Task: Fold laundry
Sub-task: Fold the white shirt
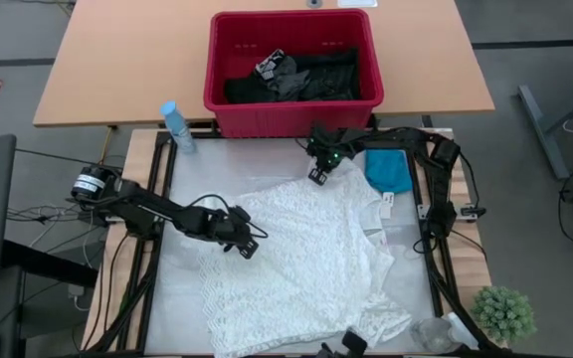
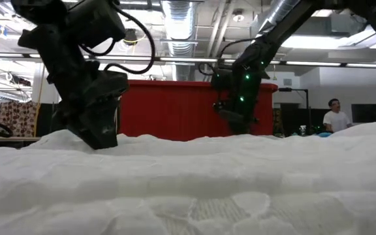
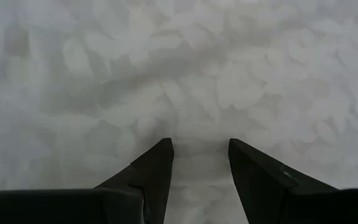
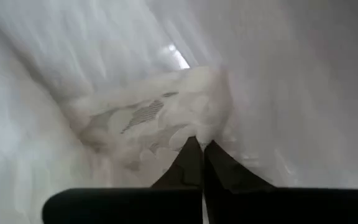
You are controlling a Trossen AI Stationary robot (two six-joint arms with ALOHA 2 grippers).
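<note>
Right tool [image 4: 202,146] pinching white lacy garment [image 1: 306,259] at its far edge; left tool [image 3: 199,155] spread, resting on it.

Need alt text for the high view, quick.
A white lacy garment lies spread on the table; the right hand is shut on its far edge and the left hand rests open on its left side. Behind sits a red basket of dark clothes.

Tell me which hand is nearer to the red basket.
The right hand: it pinches the white garment just below the red basket. The left hand is farther away, mid-table.
</note>
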